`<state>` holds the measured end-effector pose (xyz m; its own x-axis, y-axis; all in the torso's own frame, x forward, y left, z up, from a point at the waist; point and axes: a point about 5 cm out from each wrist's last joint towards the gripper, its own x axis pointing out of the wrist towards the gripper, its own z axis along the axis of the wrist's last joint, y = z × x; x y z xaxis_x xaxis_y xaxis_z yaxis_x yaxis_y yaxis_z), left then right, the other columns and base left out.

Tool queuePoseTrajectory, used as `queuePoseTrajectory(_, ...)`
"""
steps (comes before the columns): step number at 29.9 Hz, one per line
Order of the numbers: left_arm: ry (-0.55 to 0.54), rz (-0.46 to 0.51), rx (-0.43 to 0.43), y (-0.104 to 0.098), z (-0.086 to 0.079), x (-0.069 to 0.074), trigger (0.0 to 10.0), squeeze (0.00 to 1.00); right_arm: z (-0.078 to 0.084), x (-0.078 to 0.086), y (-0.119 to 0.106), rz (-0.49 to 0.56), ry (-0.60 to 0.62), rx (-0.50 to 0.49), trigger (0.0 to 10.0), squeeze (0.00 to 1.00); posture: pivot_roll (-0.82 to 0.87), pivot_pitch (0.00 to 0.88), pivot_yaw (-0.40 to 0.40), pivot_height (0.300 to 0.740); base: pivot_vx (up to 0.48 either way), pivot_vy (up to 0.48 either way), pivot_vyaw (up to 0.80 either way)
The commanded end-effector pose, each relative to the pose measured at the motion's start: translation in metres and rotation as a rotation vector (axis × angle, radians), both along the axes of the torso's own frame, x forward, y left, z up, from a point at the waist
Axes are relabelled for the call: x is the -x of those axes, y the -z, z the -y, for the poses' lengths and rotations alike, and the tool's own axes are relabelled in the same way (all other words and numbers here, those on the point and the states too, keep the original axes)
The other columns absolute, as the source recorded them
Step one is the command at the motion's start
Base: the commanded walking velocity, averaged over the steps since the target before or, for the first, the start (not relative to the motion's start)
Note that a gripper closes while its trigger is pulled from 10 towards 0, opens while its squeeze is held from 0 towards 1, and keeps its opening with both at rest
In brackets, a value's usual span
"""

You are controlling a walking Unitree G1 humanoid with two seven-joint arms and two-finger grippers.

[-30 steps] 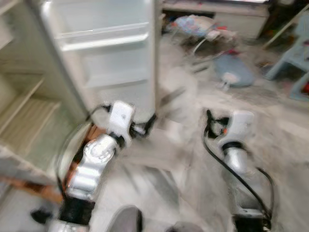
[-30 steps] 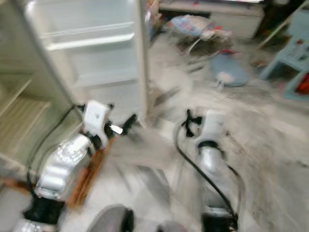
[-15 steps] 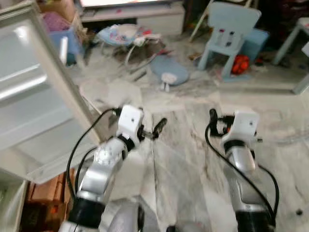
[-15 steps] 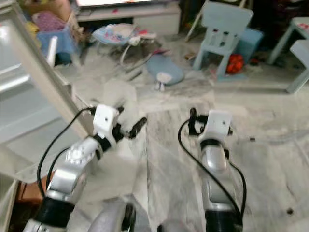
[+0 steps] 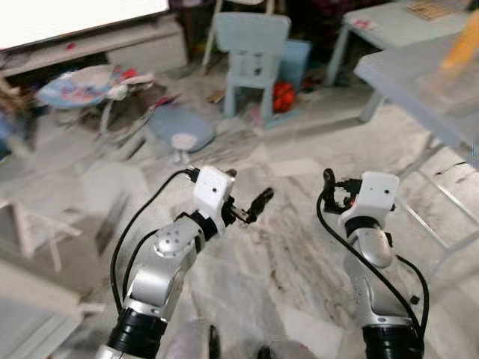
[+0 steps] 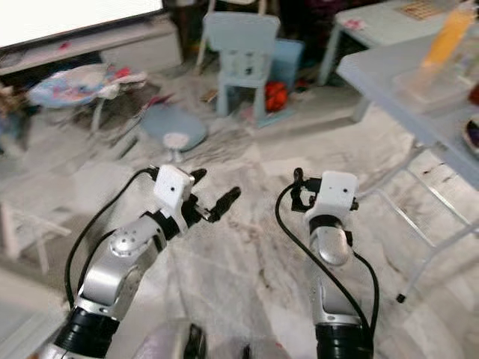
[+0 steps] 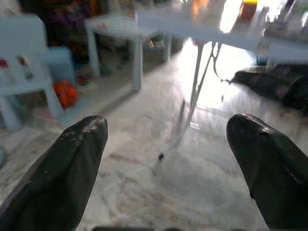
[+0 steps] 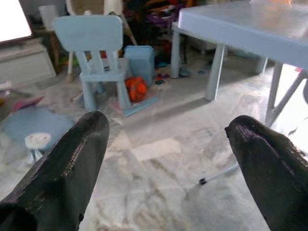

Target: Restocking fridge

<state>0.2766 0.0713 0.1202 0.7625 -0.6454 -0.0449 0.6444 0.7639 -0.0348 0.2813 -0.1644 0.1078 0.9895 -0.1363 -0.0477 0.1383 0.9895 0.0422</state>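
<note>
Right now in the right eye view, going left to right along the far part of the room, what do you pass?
Baby bouncer → round blue cushion on the floor → light blue child's chair → orange ball under it → grey table with an orange bottle on top.

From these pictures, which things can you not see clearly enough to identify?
- Orange item on the grey table, right eye view: cut by the picture's edge and blurred.
- Red thing behind the blue chair, left eye view: too small, partly hidden by chair legs.
- Heap on the floor: blurred.
</note>
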Motion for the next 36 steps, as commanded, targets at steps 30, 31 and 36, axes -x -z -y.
queuePoseTrajectory(30, 0.042, 0.001, 0.028, -0.0052, 0.0089, 0.0024, 10.0, 0.0, 0.0008, 0.001, 0.0038, -0.007, 0.024, -0.077, 10.0, 0.0, 0.04, 0.106, 0.033, 0.74, 0.21, 0.0, -0.8)
queuePoseTrajectory(31, 0.042, 0.001, 0.029, -0.0054, 0.0088, 0.0022, 10.0, 0.0, 0.0003, 0.0007, 0.0029, 0.0, 0.021, -0.081, 10.0, 0.0, 0.04, 0.107, 0.034, 0.74, 0.0, 0.0, 0.0)
queuePoseTrajectory(36, 0.03, 0.004, 0.032, -0.006, 0.008, 0.0012, 10.0, 0.0, -0.0018, -0.0023, -0.001, 0.021, 0.013, -0.107, 10.0, 0.0, 0.04, 0.108, 0.034, 0.74, 0.0, 0.0, 0.0)
